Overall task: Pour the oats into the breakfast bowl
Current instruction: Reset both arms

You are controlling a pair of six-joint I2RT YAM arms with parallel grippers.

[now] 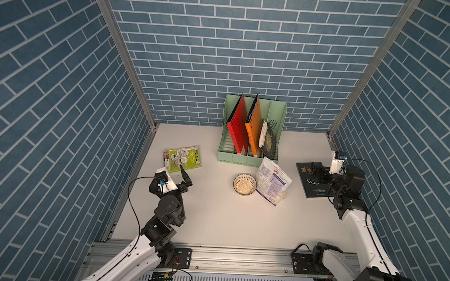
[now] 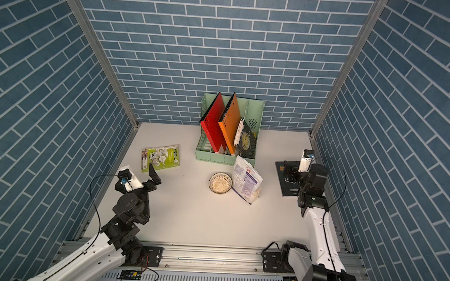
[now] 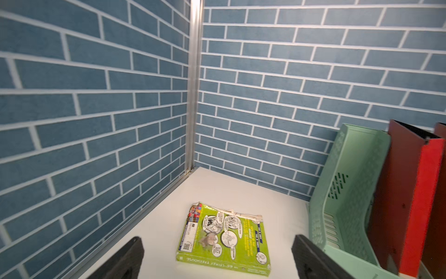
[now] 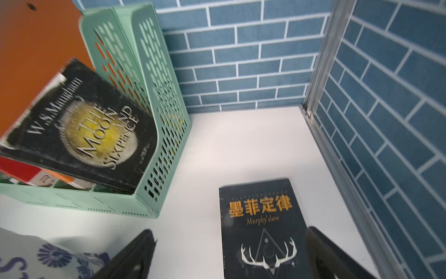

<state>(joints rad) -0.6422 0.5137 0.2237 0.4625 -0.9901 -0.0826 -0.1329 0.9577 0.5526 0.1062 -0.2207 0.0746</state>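
Jaws of the left gripper (image 3: pixel 220 256) and right gripper (image 4: pixel 231 256) are shown wide apart, both empty. In both top views, oats (image 1: pixel 244 185) (image 2: pixel 220 184) are seen lying in the bowl (image 1: pixel 234 183) mid-table, with the pouch (image 1: pixel 273 182) just beside it, toward the right arm. In the left wrist view, a green book (image 3: pixel 224 236) is seen flat beyond the fingers. In the right wrist view, a black book (image 4: pixel 260 229) is seen flat, and a corner of the pouch (image 4: pixel 36 258) near one finger.

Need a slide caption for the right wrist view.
Open right gripper above the Murphy's Law book, green file rack alongside, oats pouch partly in view.
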